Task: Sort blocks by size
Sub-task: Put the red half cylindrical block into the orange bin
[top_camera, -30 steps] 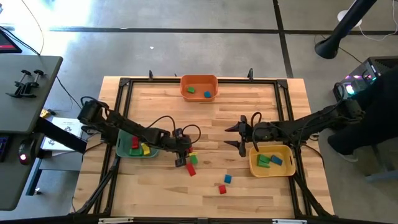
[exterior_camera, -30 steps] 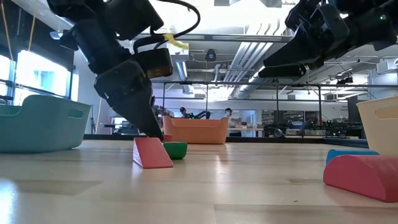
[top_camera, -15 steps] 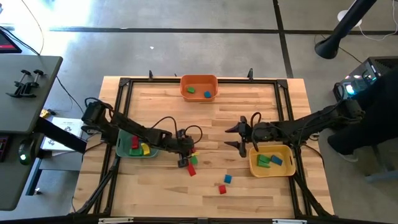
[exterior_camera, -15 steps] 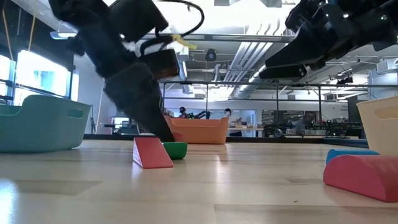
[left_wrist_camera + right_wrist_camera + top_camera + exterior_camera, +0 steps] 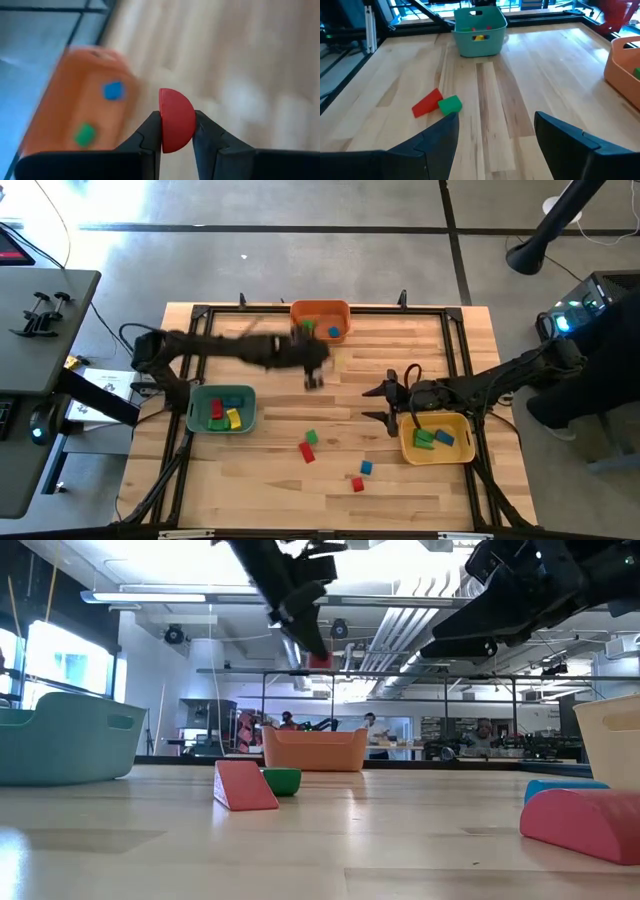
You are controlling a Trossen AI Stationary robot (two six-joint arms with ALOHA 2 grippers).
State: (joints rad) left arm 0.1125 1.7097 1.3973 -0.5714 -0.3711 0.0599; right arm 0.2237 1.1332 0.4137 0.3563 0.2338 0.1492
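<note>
A small red block [image 5: 176,120] with one round side is pinched between the two dark fingers [image 5: 212,135] of the left gripper [image 5: 177,131]. The fingers press on its flat side and its round side. In the low view this red block [image 5: 320,660] is high in the air, well above the table [image 5: 400,480]. From above, the left gripper [image 5: 313,376] is near the orange bin [image 5: 320,308].

That orange bin holds a green block [image 5: 307,325] and a blue block [image 5: 333,332].

No words or labels can be read on any of the blocks or bins.

On the table a red wedge block [image 5: 307,452] lies touching a green block [image 5: 311,437]. Nearer the front edge, another red block [image 5: 357,484] and a blue block [image 5: 366,468] sit just beside each other.

The green bin [image 5: 196,412] holds red, green, yellow and blue blocks. The yellow bin [image 5: 405,445] holds green blocks and a blue one.

The right gripper [image 5: 385,402] hangs in the air just beside the yellow bin. Its fingers [image 5: 570,142] are wide apart and hold nothing.
</note>
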